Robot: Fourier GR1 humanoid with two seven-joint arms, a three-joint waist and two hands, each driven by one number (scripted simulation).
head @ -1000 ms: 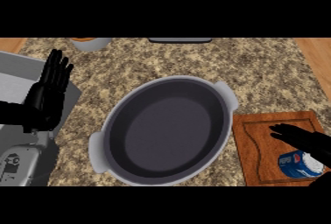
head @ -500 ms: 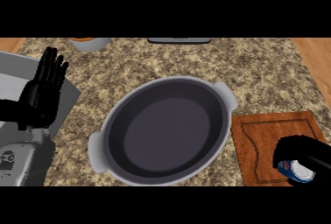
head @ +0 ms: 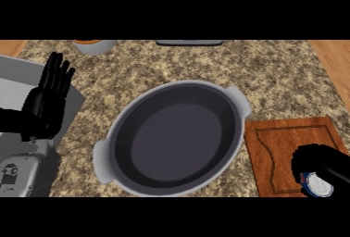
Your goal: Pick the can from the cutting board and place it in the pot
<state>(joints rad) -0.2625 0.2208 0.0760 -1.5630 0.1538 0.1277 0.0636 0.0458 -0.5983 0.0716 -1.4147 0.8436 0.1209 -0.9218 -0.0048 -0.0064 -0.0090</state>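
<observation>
A large grey oval pot (head: 176, 139) with two small handles sits in the middle of the speckled counter, its dark inside bare. To its right lies a brown wooden cutting board (head: 284, 152). At the board's lower right my right hand (head: 318, 164) is curled round a blue and white can (head: 318, 185), of which only the round end shows below the hand. My left hand (head: 46, 99) rests open at the left edge, fingers pointing up, well away from the pot.
An orange-rimmed cup (head: 94, 45) stands at the back left and a dark flat object (head: 189, 42) at the back centre. A grey tray and my grey left forearm fill the left edge. Wooden floor (head: 331, 60) shows past the counter's right side.
My right hand went from lying flat next to the can to curling over it, hiding most of it. My left hand drifted slightly left.
</observation>
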